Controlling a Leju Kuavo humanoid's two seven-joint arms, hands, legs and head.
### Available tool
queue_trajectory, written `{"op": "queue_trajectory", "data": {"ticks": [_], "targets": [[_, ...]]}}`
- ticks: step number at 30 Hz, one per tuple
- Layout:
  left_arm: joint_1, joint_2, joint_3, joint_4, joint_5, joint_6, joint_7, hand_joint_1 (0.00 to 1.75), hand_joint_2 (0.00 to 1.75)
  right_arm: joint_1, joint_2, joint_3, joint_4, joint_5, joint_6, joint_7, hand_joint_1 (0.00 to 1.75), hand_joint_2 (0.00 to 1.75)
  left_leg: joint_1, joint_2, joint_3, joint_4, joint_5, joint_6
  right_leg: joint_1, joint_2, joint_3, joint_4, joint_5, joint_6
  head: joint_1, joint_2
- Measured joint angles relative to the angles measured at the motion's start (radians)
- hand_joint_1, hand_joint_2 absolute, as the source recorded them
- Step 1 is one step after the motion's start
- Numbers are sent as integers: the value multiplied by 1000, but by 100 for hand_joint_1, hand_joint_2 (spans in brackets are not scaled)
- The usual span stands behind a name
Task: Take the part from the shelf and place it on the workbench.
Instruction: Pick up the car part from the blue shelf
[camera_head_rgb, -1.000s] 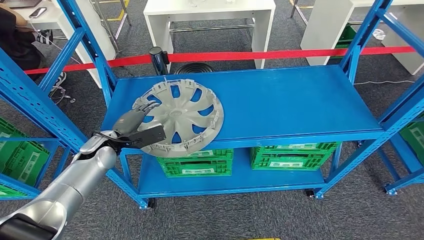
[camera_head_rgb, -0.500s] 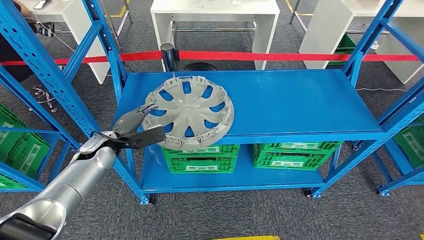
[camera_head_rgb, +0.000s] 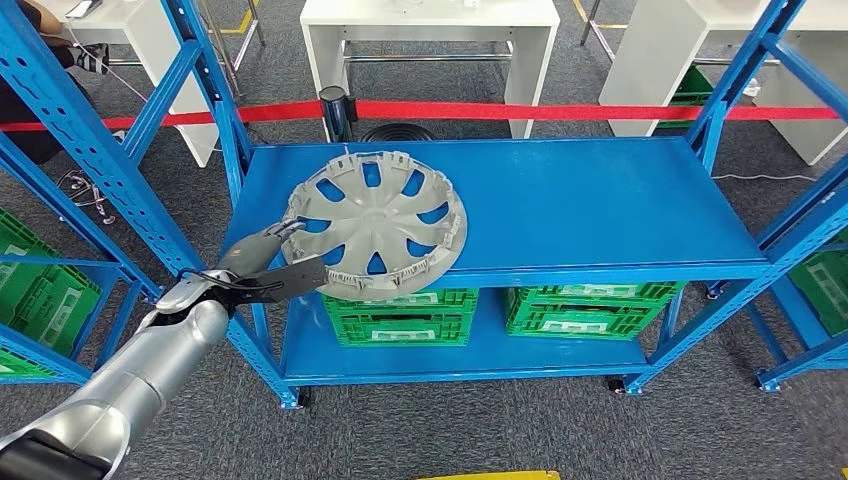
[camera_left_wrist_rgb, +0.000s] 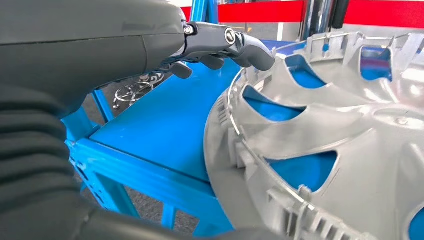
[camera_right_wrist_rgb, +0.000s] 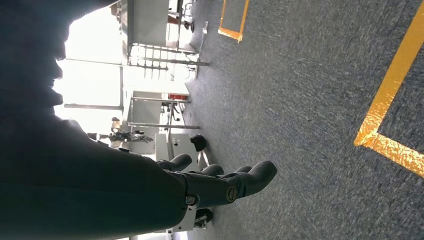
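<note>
- Left hand (camera_head_rgb: 268, 262) reaches in at the near-left rim of the grey wheel cover (camera_head_rgb: 377, 225), fingers over the rim and the thick thumb below the overhanging edge.
- In the left wrist view the fingers (camera_left_wrist_rgb: 227, 44) are extended above the rim and not pressed onto it; whether the thumb touches the underside I cannot tell, so I judge the hand apart and holding nothing for now.
- That wheel cover, the task's part, lies on the top board of the blue shelf (camera_head_rgb: 600, 215), toward its left end, tilted slightly with its near edge sticking out past the front lip.
- Right hand (camera_right_wrist_rgb: 220, 182) hangs beside the body over grey floor, fingers loosely extended with nothing in them.
- Green crates (camera_head_rgb: 400, 320) sit on the lower board under the part; a red barrier strip (camera_head_rgb: 560, 110) runs behind the shelf, with white tables (camera_head_rgb: 430, 20) beyond it.
- Step in hand, as I judge it: securing a grasp on the rim, so the task is at its early stage.
- Next move calls for pinching the rim firmly between fingers and thumb, then lifting the cover away from the shelf without catching the left upright (camera_head_rgb: 215, 90).
- A one-sided grip on a wide, light disc may let it swing or slip.
</note>
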Motion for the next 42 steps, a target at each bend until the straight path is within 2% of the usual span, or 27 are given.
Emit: {"op": "queue_trajectory", "data": {"ticks": [13,21,28,38,42], "targets": [[3,2,0,6,0,-1,0,0,175,0,0,0,0,0,0,0,0,175,0,0,0,0,1,-1,0,0,0,1,0,0,0,0],[7,7,-12,18,-2,-67,29,0,175,-1,0,-1,0,10,-1,1,0,175,0,0,0,0,1,-1,0,0,0,1,0,0,0,0],[9,6,-27,20,-13,-93,18,0,175,-1,0,-4,0,19,3,-1,0,175,0,0,0,0,1,-1,0,0,0,1,0,0,0,0],[64,0,-73,-13,-64,91,-149,0,175,-2,-4,-6,0,42,13,-15,0,175,0,0,0,0,1,-1,0,0,-1,1,0,0,0,0],[76,-11,-100,-33,-78,138,-185,0,175,-1,-4,-6,0,42,14,-14,0,175,0,0,0,0,1,-1,0,0,-1,1,0,0,0,0]]}}
